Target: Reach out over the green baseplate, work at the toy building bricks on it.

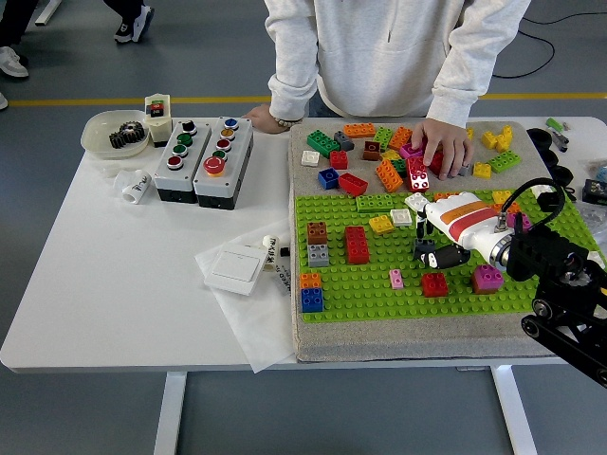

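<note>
— Right hand (438, 248) is out over the green baseplate (365, 284), white shell with orange stripes, black fingers curled down at a small dark brick (428, 251).

— Gripping it?

— Can't tell; the fingers hide the contact. A red brick (434, 284) sits studded down just below them.

— And the baseplate itself?

— Bright green, a tight grid of studs, lying on a grey felt-like mat (379, 346) at the table's right side, running to its near edge. Bricks are pressed on all over it: a tall red block (357, 245), a brown-on-grey stack (318, 245), orange on blue (311, 293) near its left corner, a magenta one (487, 278) to the right.

— Glossy plastic, all blocky rectangles.

— At the far edge a person's hand (442, 144) rests in the loose brick pile (379, 152).
</note>
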{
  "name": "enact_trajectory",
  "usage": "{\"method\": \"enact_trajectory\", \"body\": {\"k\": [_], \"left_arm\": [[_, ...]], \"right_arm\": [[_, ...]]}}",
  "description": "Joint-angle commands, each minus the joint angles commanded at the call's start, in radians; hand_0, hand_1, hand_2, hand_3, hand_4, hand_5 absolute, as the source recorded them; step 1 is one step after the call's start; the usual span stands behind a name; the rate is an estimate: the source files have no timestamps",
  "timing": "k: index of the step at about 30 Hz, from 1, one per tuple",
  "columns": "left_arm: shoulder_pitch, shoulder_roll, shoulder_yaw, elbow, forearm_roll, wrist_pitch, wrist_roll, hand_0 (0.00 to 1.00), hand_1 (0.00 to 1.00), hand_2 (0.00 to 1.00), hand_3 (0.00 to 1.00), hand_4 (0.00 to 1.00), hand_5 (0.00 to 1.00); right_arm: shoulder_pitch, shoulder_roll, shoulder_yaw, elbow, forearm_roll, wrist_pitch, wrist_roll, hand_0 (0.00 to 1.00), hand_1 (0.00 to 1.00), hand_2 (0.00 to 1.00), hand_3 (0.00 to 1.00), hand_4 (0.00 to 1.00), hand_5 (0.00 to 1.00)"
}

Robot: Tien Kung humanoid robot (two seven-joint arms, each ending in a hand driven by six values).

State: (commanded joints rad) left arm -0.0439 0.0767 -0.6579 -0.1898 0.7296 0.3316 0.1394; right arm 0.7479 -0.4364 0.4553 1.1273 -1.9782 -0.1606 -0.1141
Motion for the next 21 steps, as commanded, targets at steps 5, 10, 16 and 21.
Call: {"method": "enact_trajectory", "body": {"k": [5,10,16,21], "left_arm": [[0.0,0.0,0.006,0.0,-0.008,0.001,-0.002,0.723,0.733,0.779,0.616,0.658,0.63],[-0.001,-0.001,0.007,0.0,-0.011,0.0,-0.003,0.723,0.733,0.779,0.615,0.658,0.63],[0.0,-0.002,0.008,0.0,-0.014,0.001,-0.003,0.723,0.733,0.781,0.616,0.658,0.63],[-0.004,-0.002,0.011,0.0,-0.018,0.0,-0.005,0.723,0.734,0.78,0.615,0.658,0.63]], "right_arm": [[-0.002,-0.003,0.006,0.003,0.003,-0.003,0.004,0.423,0.442,0.502,0.479,0.719,0.337],[-0.005,-0.009,0.015,0.014,0.0,-0.009,0.004,0.412,0.441,0.5,0.481,0.715,0.347],[-0.008,-0.015,0.019,0.028,-0.003,-0.01,0.003,0.417,0.44,0.499,0.48,0.707,0.345],[-0.007,-0.024,0.036,0.04,-0.006,-0.014,0.001,0.42,0.439,0.499,0.481,0.703,0.343]]}}
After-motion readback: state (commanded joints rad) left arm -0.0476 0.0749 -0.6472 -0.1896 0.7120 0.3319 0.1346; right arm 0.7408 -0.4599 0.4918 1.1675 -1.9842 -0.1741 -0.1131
